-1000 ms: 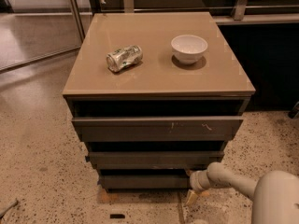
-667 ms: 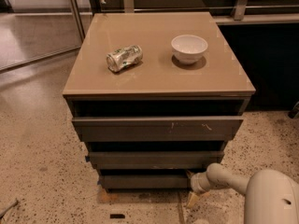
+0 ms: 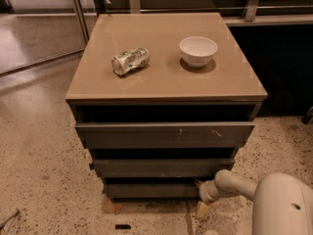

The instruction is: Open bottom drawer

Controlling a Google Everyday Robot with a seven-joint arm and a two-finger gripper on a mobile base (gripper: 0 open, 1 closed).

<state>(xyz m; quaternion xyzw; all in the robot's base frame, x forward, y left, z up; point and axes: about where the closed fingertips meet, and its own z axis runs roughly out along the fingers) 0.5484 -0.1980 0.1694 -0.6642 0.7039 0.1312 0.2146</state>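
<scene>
The tan-topped cabinet (image 3: pixel 166 89) has three dark grey drawer fronts. The bottom drawer (image 3: pixel 151 190) is the lowest and narrowest front, plain, just above the floor. My gripper (image 3: pixel 201 199) is low at the cabinet's front right corner, at the right end of the bottom drawer. A pale finger (image 3: pixel 202 209) points down toward the floor. The white arm (image 3: pixel 234 185) reaches in from the lower right. The contact between gripper and drawer is hidden.
A crushed can (image 3: pixel 130 60) and a white bowl (image 3: pixel 198 51) sit on the cabinet top. The top drawer front (image 3: pixel 165 133) has pale scratches; the middle front (image 3: pixel 161 167) lies below it. Speckled floor surrounds the cabinet. A dark cabinet (image 3: pixel 279 67) stands at right.
The arm has shifted slightly left and closer to the cabinet corner. The drawers look the same.
</scene>
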